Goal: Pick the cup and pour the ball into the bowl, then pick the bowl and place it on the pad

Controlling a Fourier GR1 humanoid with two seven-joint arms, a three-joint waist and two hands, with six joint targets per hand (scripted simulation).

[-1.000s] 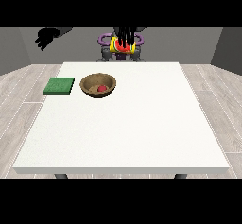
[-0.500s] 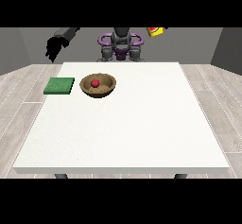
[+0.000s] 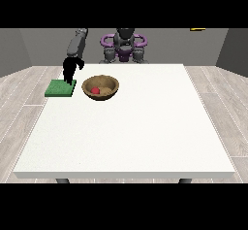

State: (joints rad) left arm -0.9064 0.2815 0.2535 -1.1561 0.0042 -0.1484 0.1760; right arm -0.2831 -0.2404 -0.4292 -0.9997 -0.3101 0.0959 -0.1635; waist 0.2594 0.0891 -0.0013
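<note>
Wooden bowl [image 3: 100, 87] sits on the white desk [image 3: 131, 132], toward the far-left part as seen from the front, w/ the red ball [image 3: 96, 91] lying inside it, a bit left of the bowl's centre. Green pad [image 3: 61, 88] lies flat on the desk just beside the bowl, to its left, near the desk's left edge; bowl and pad are apart, not overlapping. The robot hand at the view's left [image 3: 69, 70] hangs from a grey forearm that comes down from the top, and it's over the pad's far edge, fingers pointing downward (whether they're straight or curled can't be told at this scale, and nothing visible is in it). Can't tell if it touches the pad or just hovers above. Robot torso [image 3: 124, 44] is at the top centre behind the desk's far edge, purple rings at the hips. A small yellow bit of the cup [image 3: 197, 29] shows at the very top right, at the frame's upper edge. The other robot hand isn't visible in the view.
</note>
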